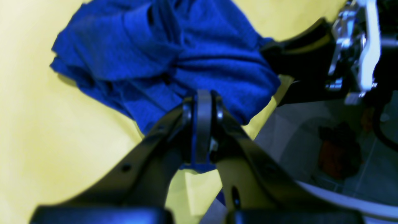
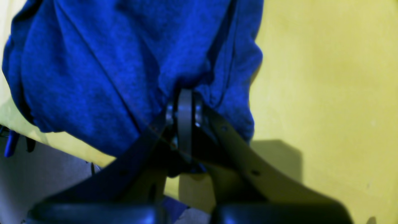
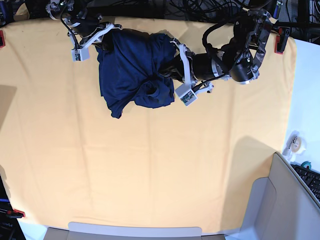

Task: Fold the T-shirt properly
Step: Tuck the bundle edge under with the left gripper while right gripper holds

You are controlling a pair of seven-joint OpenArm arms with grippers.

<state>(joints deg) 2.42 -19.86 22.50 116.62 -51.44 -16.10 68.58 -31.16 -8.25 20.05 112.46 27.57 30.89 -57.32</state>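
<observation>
The T-shirt (image 3: pixel 131 70), dark navy, is bunched in a crumpled heap near the far edge of the yellow table cloth (image 3: pixel 150 165). In the base view my right gripper (image 3: pixel 106 42) meets the heap's upper left corner and my left gripper (image 3: pixel 164 69) reaches into its right side. In the left wrist view the left gripper (image 1: pixel 203 104) is shut with blue T-shirt (image 1: pixel 149 53) fabric pinched between its fingers. The right wrist view shows the right gripper (image 2: pixel 185 107) shut on a fold of the T-shirt (image 2: pixel 102 68). The shirt's sleeves and collar are lost in the folds.
The far table edge lies just behind both grippers, with cables (image 3: pixel 190 10) beyond it. Red clamps (image 3: pixel 278 43) hold the cloth at its corners. A tape roll (image 3: pixel 294 142) and a keyboard (image 3: pixel 311 179) sit off the right side, a grey bin (image 3: pixel 272 205) at front right.
</observation>
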